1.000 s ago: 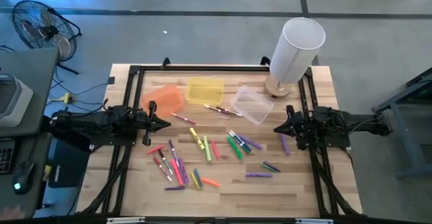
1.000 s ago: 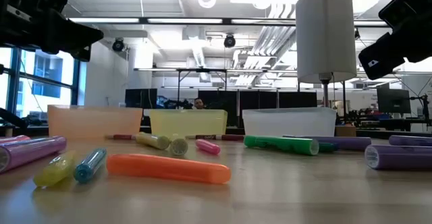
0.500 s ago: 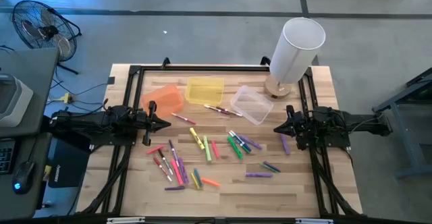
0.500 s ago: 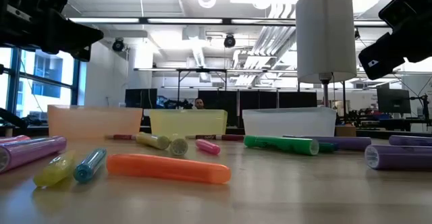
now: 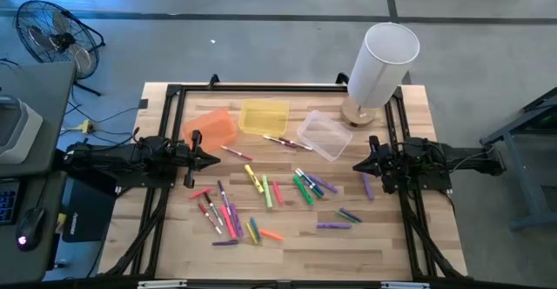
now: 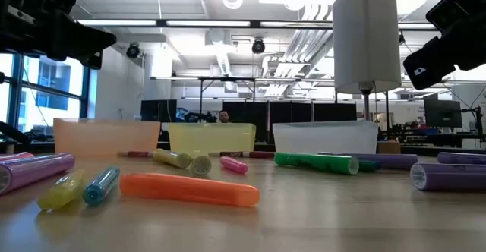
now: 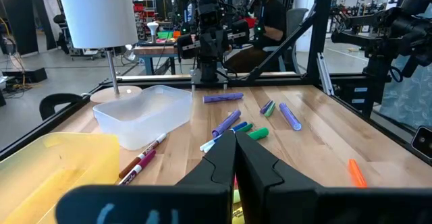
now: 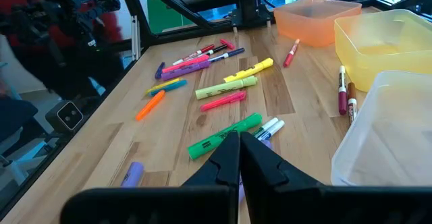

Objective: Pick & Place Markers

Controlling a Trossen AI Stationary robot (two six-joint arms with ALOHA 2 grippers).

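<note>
Several short capped markers [image 5: 261,193] in pink, orange, yellow, green and purple lie scattered flat on the wooden table; they also show in the low view [image 6: 190,189] and in both wrist views [image 8: 223,137] [image 7: 229,121]. My left gripper [image 5: 215,158] hovers shut over the table's left side, beside the orange bin. My right gripper [image 5: 357,166] hovers shut over the right side, near the clear bin. Neither touches a marker.
An orange bin [image 5: 211,129], a yellow bin [image 5: 264,117] and a clear bin [image 5: 325,136] stand along the far part of the table. A white lamp [image 5: 377,70] stands at the far right corner. A black frame [image 5: 174,93] rims the table. A person [image 7: 270,15] shows beyond it.
</note>
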